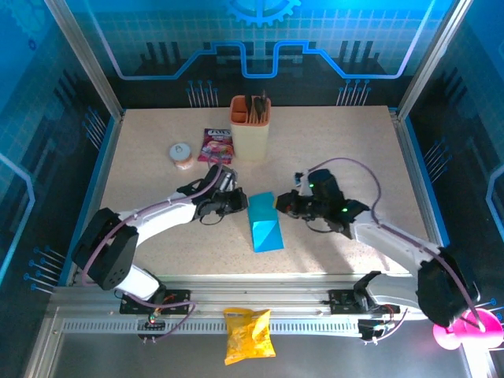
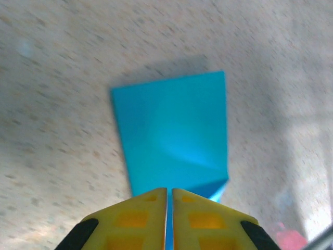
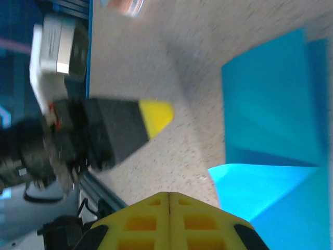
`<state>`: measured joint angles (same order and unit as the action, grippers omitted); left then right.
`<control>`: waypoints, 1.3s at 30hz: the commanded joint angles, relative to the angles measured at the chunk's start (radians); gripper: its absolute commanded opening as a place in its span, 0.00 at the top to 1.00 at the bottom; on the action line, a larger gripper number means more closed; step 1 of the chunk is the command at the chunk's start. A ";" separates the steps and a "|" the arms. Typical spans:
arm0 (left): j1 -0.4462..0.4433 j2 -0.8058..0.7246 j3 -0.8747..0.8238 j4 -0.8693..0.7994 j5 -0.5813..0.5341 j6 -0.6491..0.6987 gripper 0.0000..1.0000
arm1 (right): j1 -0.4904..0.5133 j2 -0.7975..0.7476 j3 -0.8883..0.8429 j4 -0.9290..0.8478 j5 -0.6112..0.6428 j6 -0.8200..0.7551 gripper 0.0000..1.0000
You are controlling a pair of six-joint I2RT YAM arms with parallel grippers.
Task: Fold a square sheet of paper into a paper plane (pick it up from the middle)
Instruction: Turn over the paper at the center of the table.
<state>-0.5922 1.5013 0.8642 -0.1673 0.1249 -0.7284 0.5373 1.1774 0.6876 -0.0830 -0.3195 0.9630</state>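
yellow bag [image 1: 249, 335] nearest | beige speckled tbl [image 1: 346, 150], blue-lit walls [image 1: 331, 31] | L gripper [image 1: 239, 201] nearly closed + R gripper [image 1: 282, 206] closed

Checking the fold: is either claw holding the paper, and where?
Right claw is shut on nothing. Left claw, nearly shut, is above the blue paper, not holding it.

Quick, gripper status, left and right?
Left gripper: nearly shut above the square sheet of paper, not holding it.
Right gripper: shut, holding nothing.

beige cup [image 1: 250, 134] | pink-purple packet [image 1: 215, 145] | round jar [image 1: 182, 155] | yellow snack bag [image 1: 249, 335]
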 commanded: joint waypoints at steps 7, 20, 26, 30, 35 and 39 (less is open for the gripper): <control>-0.162 -0.021 -0.054 0.106 0.017 -0.050 0.88 | -0.112 0.016 -0.112 -0.167 -0.059 -0.113 0.82; -0.179 0.073 -0.064 0.151 -0.009 -0.040 0.90 | -0.029 0.182 -0.132 -0.030 -0.048 -0.082 0.73; -0.177 0.134 -0.046 0.139 -0.047 -0.004 0.90 | -0.009 0.238 -0.128 0.009 -0.044 -0.071 0.69; -0.177 0.185 -0.044 0.160 -0.043 0.010 0.91 | 0.002 0.264 -0.122 0.026 -0.046 -0.070 0.67; -0.177 0.219 -0.054 0.199 -0.010 0.020 0.92 | 0.007 0.297 -0.116 0.049 -0.047 -0.065 0.60; -0.178 0.237 -0.061 0.208 0.009 0.027 0.92 | 0.012 0.329 -0.112 0.078 -0.047 -0.058 0.57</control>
<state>-0.7681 1.7119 0.7963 0.0216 0.1070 -0.7307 0.5323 1.4727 0.5571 -0.0456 -0.3641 0.8974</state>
